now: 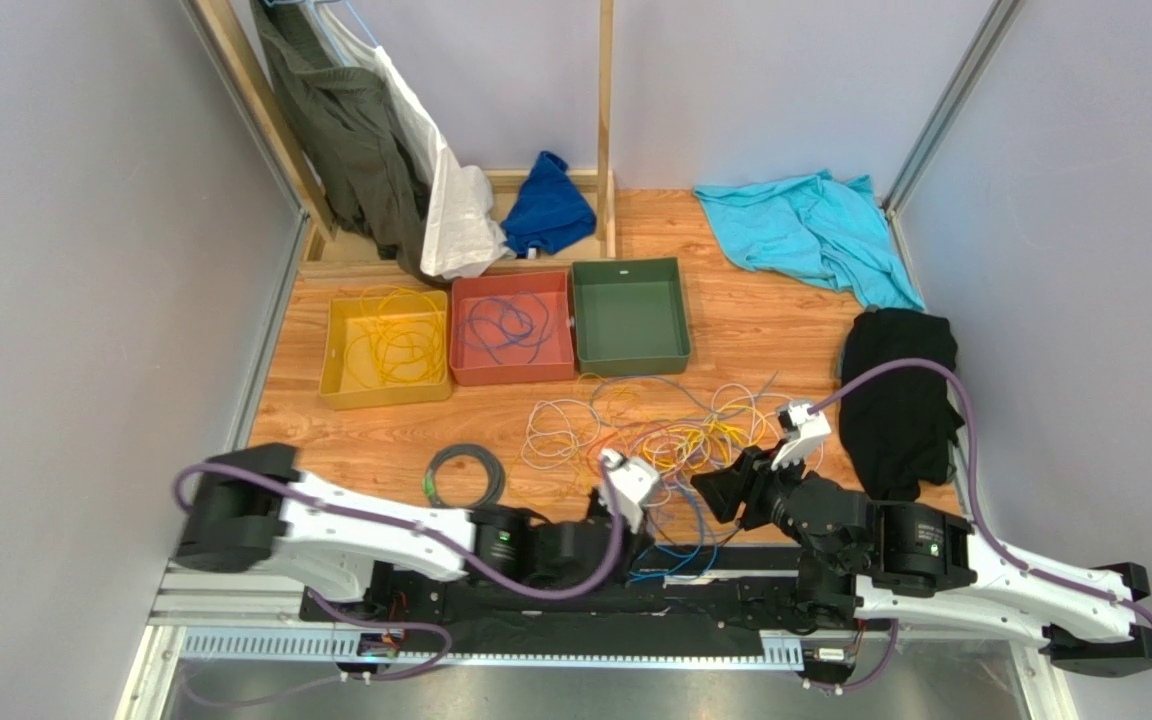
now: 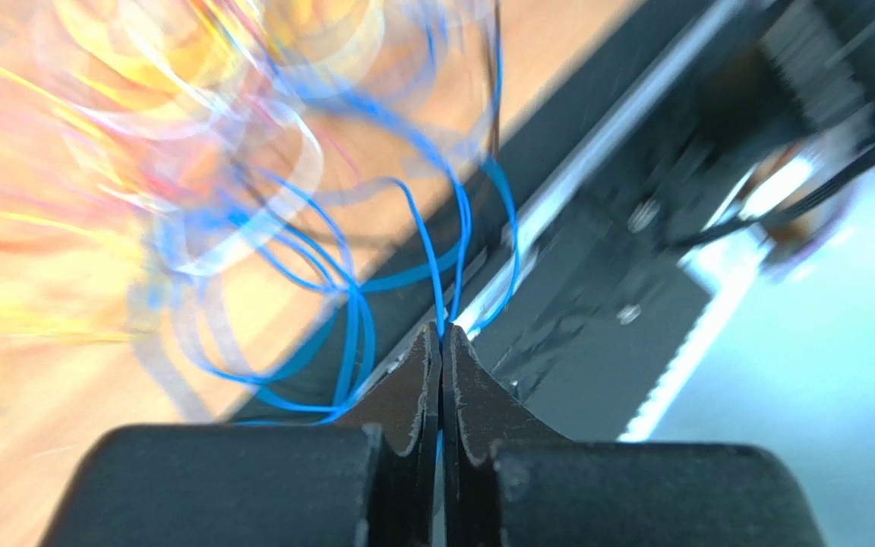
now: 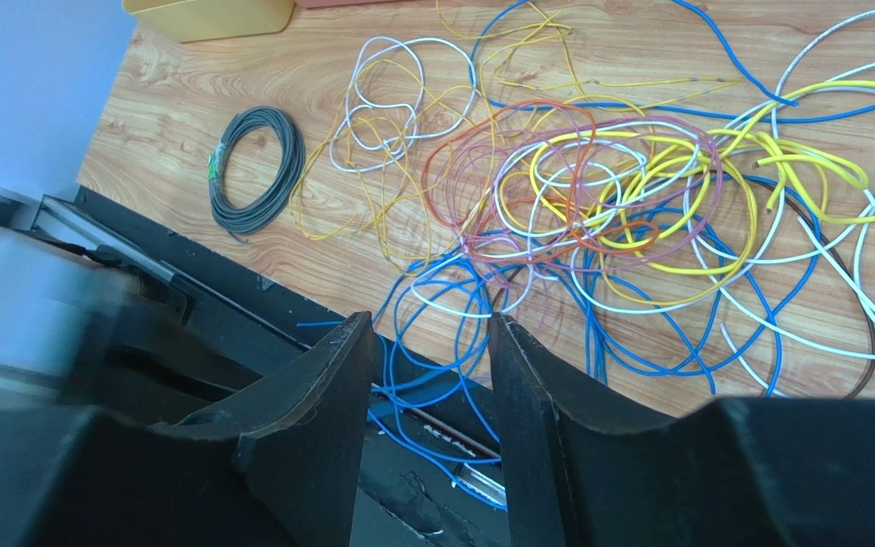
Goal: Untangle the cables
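The left fingers (image 2: 412, 393) are pressed together, a blue cable (image 2: 443, 305) pinched at their tips, over the counter's (image 1: 387, 435) near edge. The right fingers (image 3: 322, 393) stand apart, holding nothing — the tangled cables (image 3: 625, 194) lie on the wood just beyond them, blue loops nearest.

We see a robotics lab test cell: plain grey partition walls (image 1: 71, 225) enclose a wood-grain table (image 1: 778, 323), with a left arm (image 1: 372, 525) and a right arm (image 1: 988, 578) bolted to a metal rail (image 1: 537, 645).
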`<action>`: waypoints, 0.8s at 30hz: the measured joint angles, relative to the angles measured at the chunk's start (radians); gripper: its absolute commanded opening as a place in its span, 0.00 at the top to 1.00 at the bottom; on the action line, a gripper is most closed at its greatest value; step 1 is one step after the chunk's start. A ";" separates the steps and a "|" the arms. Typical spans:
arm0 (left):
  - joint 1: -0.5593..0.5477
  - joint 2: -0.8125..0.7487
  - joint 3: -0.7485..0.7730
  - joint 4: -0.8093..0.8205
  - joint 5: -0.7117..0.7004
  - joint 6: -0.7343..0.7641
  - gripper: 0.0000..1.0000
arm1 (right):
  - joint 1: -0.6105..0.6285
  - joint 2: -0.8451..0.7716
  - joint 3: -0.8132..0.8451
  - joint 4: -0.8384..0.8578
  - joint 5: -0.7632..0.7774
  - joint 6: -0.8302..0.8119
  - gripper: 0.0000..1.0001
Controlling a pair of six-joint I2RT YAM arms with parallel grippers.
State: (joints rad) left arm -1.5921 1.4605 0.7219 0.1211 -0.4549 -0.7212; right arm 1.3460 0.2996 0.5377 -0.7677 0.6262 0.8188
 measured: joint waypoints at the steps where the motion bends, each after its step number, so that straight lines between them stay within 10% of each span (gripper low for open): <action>1: -0.001 -0.080 0.002 -0.043 -0.034 0.014 1.00 | 0.000 -0.003 0.000 0.000 0.000 0.000 0.54; 12: 0.245 -0.703 0.431 -0.456 -0.337 0.359 1.00 | 0.000 -0.028 -0.029 0.010 -0.010 -0.005 0.54; 24: 0.570 -0.421 0.964 -0.598 -0.274 0.642 1.00 | 0.000 -0.005 -0.034 0.078 -0.026 -0.049 0.53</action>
State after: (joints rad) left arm -1.0225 1.0393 1.6855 -0.4767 -0.7292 -0.0795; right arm 1.3460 0.2947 0.5037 -0.6895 0.5999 0.7696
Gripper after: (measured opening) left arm 0.009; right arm 0.463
